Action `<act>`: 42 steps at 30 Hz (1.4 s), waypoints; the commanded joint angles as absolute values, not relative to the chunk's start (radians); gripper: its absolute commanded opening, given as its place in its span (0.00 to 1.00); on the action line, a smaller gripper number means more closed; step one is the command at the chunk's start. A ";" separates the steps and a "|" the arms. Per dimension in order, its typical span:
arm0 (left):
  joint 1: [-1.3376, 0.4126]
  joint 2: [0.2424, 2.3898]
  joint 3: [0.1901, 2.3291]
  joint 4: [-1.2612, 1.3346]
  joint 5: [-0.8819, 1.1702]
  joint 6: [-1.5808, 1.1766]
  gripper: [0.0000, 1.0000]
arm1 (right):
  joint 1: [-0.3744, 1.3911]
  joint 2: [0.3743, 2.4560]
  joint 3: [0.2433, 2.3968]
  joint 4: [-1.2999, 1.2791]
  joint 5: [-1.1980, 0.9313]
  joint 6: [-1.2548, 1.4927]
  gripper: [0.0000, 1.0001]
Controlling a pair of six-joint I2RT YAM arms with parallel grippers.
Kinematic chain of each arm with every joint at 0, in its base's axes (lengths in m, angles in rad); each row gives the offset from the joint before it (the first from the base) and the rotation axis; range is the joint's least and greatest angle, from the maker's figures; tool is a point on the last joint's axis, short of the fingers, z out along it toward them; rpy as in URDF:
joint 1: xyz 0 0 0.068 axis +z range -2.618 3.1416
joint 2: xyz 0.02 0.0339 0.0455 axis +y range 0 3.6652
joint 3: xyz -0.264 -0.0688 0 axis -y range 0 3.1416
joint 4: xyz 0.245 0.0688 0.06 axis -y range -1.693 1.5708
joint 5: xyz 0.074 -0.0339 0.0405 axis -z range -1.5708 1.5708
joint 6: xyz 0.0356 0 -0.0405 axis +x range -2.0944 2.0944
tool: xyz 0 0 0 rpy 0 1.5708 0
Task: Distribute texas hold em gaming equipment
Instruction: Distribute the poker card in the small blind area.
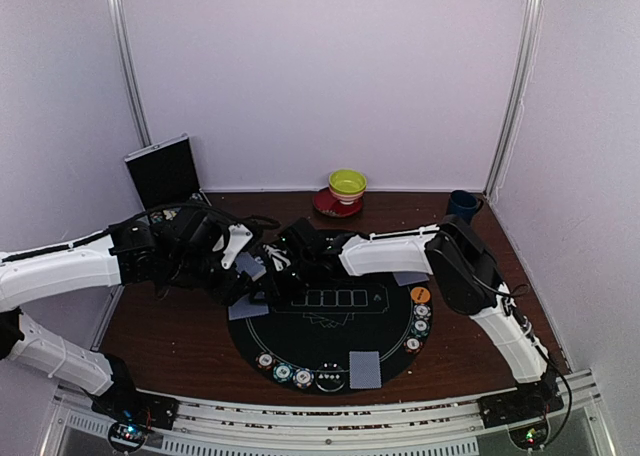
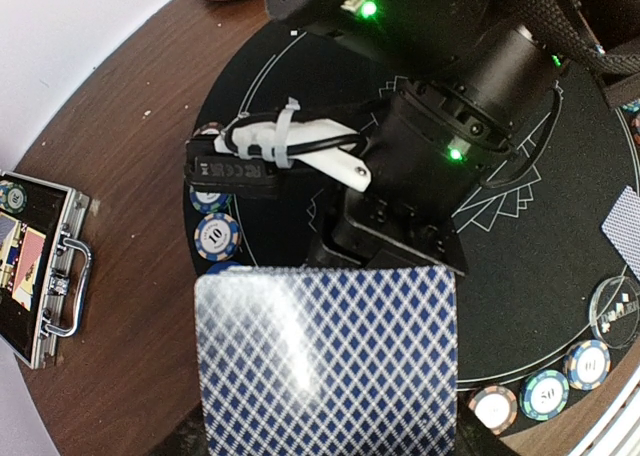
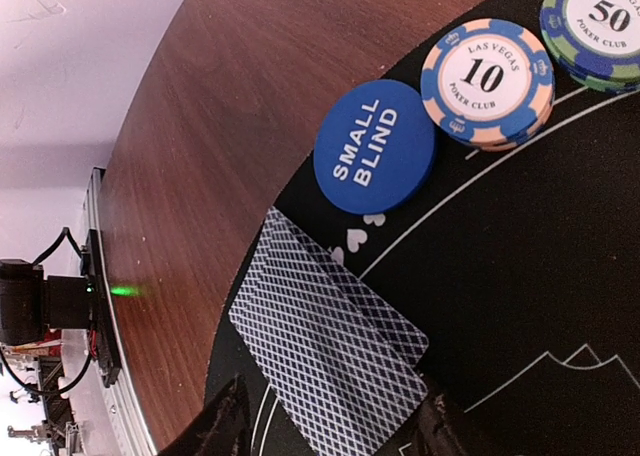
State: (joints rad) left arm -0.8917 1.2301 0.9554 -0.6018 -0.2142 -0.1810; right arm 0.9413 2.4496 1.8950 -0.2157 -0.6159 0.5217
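Case (image 2: 62, 276): lies open at 10 o'clock on the surface (image 1: 170, 341). Its tray holds a striped chip and some flat coloured pieces too small to make out.
Bowl (image 1: 347, 183): yellow-green, at 12 o'clock, sitting in a red saucer (image 1: 328, 206). Its inside looks empty.
Mug (image 1: 462, 204): dark blue, at 1 o'clock. Its contents are hidden.
Left fingers (image 1: 238, 248): closed on the held cards (image 2: 325, 361), which hang above the 9 o'clock edge of the round black mat (image 1: 330, 344). The blue diamond backs face the wrist camera and cover the fingertips.
Right fingers (image 3: 225, 426): parted, low over the mat. The flat cards (image 3: 325, 341) lie back-up between the tips; whether the tips touch them I cannot tell.
Blue disc (image 3: 374, 146): reads "SMALL BLIND". It sits on the mat's rim, just beside the flat cards.
Orange-and-blue chip (image 3: 487, 81): reads "LAS VEGAS POKER CLUB" and "10", and touches the blue disc.
Green-and-blue chip (image 3: 595, 21): reads "50".
Other chips (image 1: 295, 374): arranged along the mat's rim from 5 to 7 o'clock, and again at 3 o'clock below an orange disc (image 1: 420, 294).
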 commanded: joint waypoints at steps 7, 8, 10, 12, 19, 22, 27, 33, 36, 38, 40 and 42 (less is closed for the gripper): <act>-0.892 1.215 0.970 -0.557 -0.217 -0.170 0.60 | 0.973 2.427 1.941 -0.340 -0.481 0.433 0.61; -0.892 1.214 0.970 -0.557 -0.216 -0.170 0.60 | 0.975 2.427 1.944 -0.346 -0.472 0.429 0.62; -0.892 1.211 0.969 -0.557 -0.215 -0.171 0.60 | 0.979 2.426 1.951 -0.358 -0.450 0.416 0.63; -0.892 1.209 0.969 -0.558 -0.216 -0.171 0.60 | 0.981 2.424 1.958 -0.372 -0.419 0.401 0.64; -0.893 1.203 0.965 -0.555 -0.216 -0.169 0.60 | 0.989 2.427 1.982 -0.396 -0.379 0.355 0.75; -0.891 1.198 0.962 -0.554 -0.216 -0.169 0.60 | 0.994 2.433 2.002 -0.410 -0.368 0.335 0.80; -0.892 1.195 0.964 -0.555 -0.217 -0.167 0.60 | 0.995 2.427 2.015 -0.428 -0.346 0.315 0.81; -0.891 1.202 0.970 -0.554 -0.218 -0.164 0.60 | 0.996 2.415 1.993 -0.425 -0.385 0.313 0.82; -0.892 1.208 0.978 -0.555 -0.214 -0.163 0.60 | 0.997 2.403 1.971 -0.427 -0.403 0.309 0.82; -0.891 1.216 0.988 -0.555 -0.211 -0.159 0.60 | 0.993 2.386 1.965 -0.441 -0.391 0.292 0.82; -0.892 1.223 0.997 -0.555 -0.203 -0.154 0.60 | 0.984 2.366 1.956 -0.456 -0.390 0.277 0.85; -0.892 1.233 1.006 -0.555 -0.197 -0.148 0.60 | 0.967 2.335 1.933 -0.459 -0.406 0.264 0.88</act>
